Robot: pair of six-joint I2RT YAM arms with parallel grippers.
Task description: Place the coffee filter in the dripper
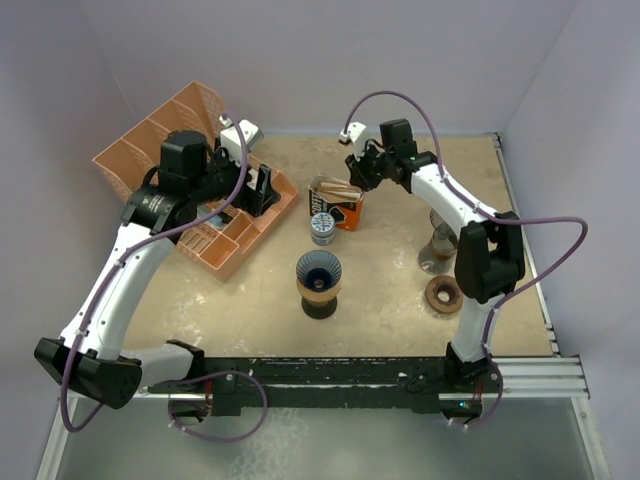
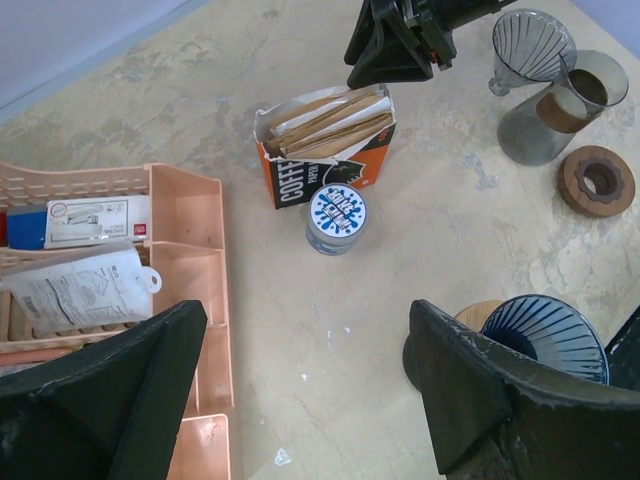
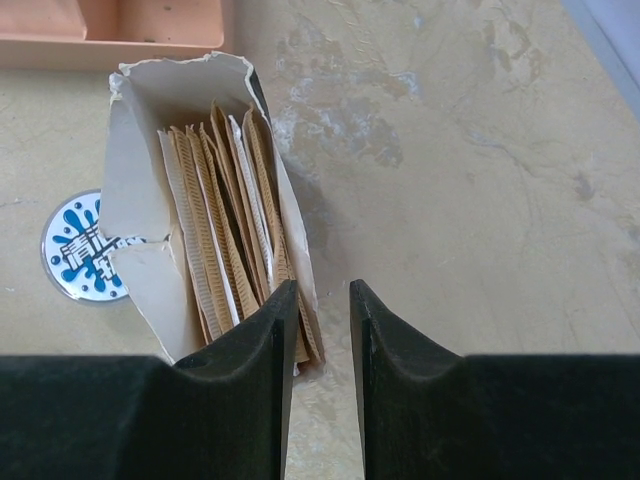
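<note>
Brown paper coffee filters [image 3: 225, 215] stand packed in an open orange box [image 1: 337, 202] at mid-table. The dark blue ribbed dripper [image 1: 319, 270] sits on a wooden collar in front of the box, and also shows low right in the left wrist view as the dripper [image 2: 555, 335]. My right gripper [image 3: 323, 287] hovers just over the box's right edge. Its jaws stand a narrow gap apart with only table between them. My left gripper [image 2: 308, 312] is wide open and empty, over the basket's right edge, left of the dripper.
A small tin with a blue-and-white lid [image 1: 322, 228] stands between box and dripper. An orange compartment basket [image 1: 150, 150] fills the back left. At right are a clear glass cone and carafe [image 1: 440, 245] and a wooden ring [image 1: 443, 294].
</note>
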